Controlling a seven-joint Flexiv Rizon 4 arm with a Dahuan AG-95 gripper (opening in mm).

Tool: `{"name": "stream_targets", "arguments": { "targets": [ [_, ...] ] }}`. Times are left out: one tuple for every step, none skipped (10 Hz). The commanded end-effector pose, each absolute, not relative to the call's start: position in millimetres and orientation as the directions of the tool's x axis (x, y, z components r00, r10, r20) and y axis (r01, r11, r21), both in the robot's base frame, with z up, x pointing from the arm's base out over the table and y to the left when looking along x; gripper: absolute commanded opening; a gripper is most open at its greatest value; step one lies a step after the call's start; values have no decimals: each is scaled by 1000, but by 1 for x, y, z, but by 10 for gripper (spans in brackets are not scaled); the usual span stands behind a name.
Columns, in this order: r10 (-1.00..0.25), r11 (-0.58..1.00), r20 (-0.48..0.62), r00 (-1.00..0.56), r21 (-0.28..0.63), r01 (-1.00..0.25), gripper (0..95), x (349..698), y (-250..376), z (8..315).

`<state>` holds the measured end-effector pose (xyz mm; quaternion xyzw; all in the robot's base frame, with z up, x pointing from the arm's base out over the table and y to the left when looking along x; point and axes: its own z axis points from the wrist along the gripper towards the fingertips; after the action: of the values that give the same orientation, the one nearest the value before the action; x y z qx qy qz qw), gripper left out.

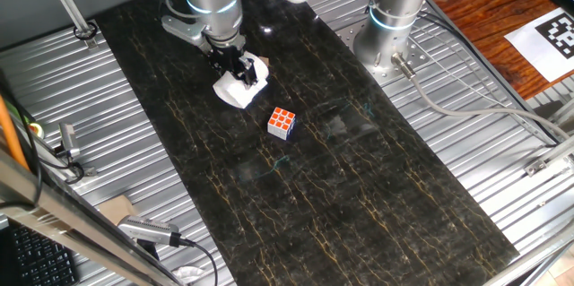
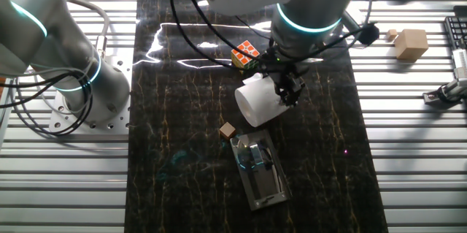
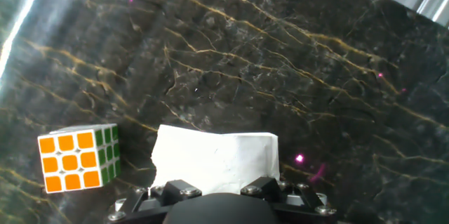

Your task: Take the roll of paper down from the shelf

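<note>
One roll of paper (image 2: 257,101) sits clamped between the fingers of the gripper (image 2: 287,90), tilted above the dark marbled table (image 2: 321,167); a puzzle cube (image 1: 282,122) lies near it, a small wooden block (image 2: 228,130) just beside.

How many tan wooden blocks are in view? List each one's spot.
2. A small tan wooden block lies on the dark marble mat beside the white paper roll; a larger one sits on the metal slats. Others may be hidden.

roll of paper (image 3: 214,157): lower part hidden behind claw mount | claw (image 1: 240,73): fingertips hidden
</note>
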<state>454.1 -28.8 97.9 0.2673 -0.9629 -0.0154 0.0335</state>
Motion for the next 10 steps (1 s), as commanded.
{"name": "stream_targets", "arguments": {
  "targets": [
    [-632,774,62,-772,30,-632,380,454,-29,98],
    [-648,761,66,-759,24,-648,570,454,-29,98],
    [-677,734,87,-731,-1,-679,570,454,-29,98],
    [-690,720,98,-717,-12,-694,570,454,-29,98],
    [-703,705,108,-703,-25,-709,570,454,-30,98],
    [-705,702,112,-700,-30,-712,570,454,-30,98],
    [-709,698,114,-696,-32,-715,760,454,-30,98],
    [-711,695,117,-693,-35,-718,760,454,-30,98],
    [-711,695,117,-693,-35,-718,760,454,-30,98],
    [-712,694,117,-692,-34,-719,760,454,-30,98]
  ]
}}
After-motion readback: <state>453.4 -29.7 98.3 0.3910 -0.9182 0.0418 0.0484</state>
